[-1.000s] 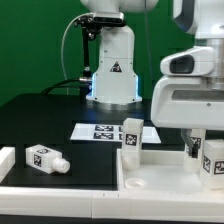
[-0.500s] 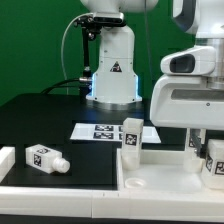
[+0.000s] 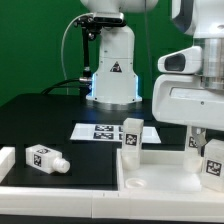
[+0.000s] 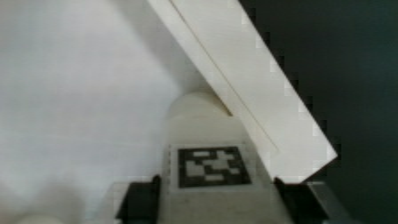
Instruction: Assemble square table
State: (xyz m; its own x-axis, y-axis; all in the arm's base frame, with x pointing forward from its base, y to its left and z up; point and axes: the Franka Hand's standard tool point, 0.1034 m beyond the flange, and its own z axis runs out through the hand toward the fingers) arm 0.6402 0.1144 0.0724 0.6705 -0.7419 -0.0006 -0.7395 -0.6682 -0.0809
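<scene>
The white square table top [image 3: 124,168] lies at the front right, rim up. My gripper [image 3: 207,152] hangs over its right side, shut on a white tagged leg [image 3: 213,163] that stands in the tray by the rim. In the wrist view both dark fingers [image 4: 139,201] press against the sides of this leg [image 4: 214,135], which sits next to the raised rim [image 4: 249,80]. A second leg [image 3: 132,136] stands upright at the tray's back left corner. A third leg [image 3: 45,158] lies on its side on the black table, toward the exterior view's left.
The marker board [image 3: 100,131] lies flat behind the tray. The robot's base [image 3: 112,75] stands at the back. A white block [image 3: 5,160] shows at the exterior view's left edge, and a long white rail [image 3: 60,190] runs along the front.
The jaws have closed in on the leg at the tray's right side. The arm has hardly moved, and the other legs and the tray stay where they were.
</scene>
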